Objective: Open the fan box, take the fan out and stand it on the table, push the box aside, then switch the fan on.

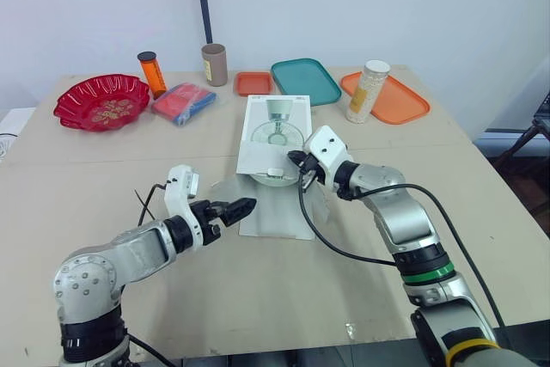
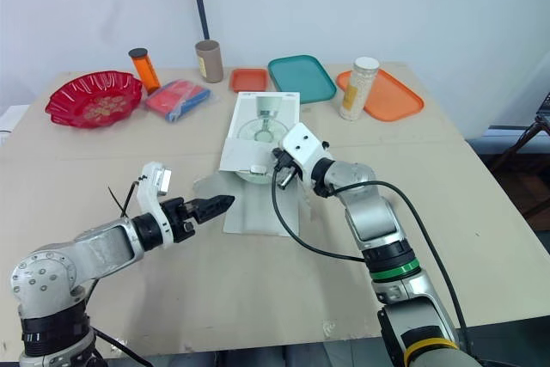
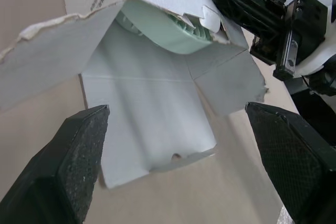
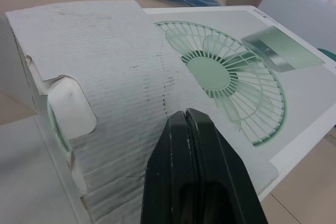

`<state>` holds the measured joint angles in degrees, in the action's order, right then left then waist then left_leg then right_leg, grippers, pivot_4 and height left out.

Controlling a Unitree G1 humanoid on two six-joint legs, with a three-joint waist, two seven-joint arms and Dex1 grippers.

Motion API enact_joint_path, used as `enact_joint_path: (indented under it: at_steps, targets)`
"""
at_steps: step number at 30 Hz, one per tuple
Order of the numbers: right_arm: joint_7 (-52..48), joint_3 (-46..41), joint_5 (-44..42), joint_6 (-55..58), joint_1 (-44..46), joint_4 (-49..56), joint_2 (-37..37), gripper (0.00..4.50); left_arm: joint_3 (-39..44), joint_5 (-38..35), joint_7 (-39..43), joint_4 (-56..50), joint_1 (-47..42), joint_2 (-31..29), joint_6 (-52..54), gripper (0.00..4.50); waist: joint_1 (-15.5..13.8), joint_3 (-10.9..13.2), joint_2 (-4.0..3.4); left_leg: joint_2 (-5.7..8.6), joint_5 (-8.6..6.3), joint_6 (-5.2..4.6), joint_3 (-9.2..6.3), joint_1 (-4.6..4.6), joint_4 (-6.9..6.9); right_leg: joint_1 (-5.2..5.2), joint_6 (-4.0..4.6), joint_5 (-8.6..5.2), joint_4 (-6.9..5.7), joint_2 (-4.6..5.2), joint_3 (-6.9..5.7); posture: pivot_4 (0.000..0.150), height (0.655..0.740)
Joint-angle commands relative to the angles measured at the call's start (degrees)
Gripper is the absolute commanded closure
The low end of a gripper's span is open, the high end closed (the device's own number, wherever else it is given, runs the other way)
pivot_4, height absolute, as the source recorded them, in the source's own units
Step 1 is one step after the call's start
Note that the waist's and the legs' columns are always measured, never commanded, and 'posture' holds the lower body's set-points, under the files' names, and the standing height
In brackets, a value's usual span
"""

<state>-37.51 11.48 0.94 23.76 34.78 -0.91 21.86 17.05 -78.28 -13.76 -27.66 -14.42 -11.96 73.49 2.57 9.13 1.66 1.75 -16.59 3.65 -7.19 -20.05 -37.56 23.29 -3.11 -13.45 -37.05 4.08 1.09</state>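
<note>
White cardboard fan box [image 1: 275, 122] lay flat on the beige table [image 1: 103, 161], end flaps open. The left gripper [image 1: 234, 210] gaped wide before it, and the right gripper [image 1: 298, 163], fingers pressed together, sat over its top.

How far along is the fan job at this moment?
Done: the fan box has its near flaps open. In hand: the open left claw faces the opening, where the green fan sits inside; the shut right claw is at the box top. Left: take the fan out, stand it, push the box aside, switch it on.
</note>
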Motion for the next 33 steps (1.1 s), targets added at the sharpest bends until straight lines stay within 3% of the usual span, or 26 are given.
enact_joint_path:
  at_steps: [1,12,22,33]
  targets:
    - [-1.43,2.95,0.61,0.96,-1.23,-1.62,-0.42,4.50,-1.96,-2.79,-1.64,-0.69,0.41,0.60,-3.95,0.08,0.00,0.00,0.00,0.00,0.00,0.00,0.00,0.00,0.00,0.00,0.00,0.00,0.00,0.00,0.00,0.150,0.7400]
    - [-1.72,3.14,0.93,1.10,-1.11,-1.53,-0.23,4.50,-7.35,0.39,-3.26,3.61,2.98,7.98,-15.60,0.08,-0.02,-0.01,-0.02,-0.02,-0.02,-0.03,0.04,0.00,0.01,-0.01,0.00,0.00,0.02,-0.03,0.02,0.150,0.7400]
    - [-1.78,3.21,1.08,1.43,-0.97,-1.17,-0.40,4.50,-10.39,6.87,1.52,6.73,3.52,9.07,-21.61,0.08,-0.03,-0.02,-0.02,-0.03,-0.03,-0.06,0.04,0.00,0.01,-0.01,0.00,0.00,0.04,-0.05,0.03,0.150,0.7400]
    - [-1.85,3.40,1.32,1.64,-0.88,-1.17,-0.46,4.50,-11.94,13.80,5.90,14.46,0.83,15.04,-28.01,0.08,-0.02,-0.02,-0.02,-0.05,-0.06,-0.10,0.05,0.00,0.01,-0.02,0.00,0.00,0.06,-0.07,0.02,0.150,0.7400]
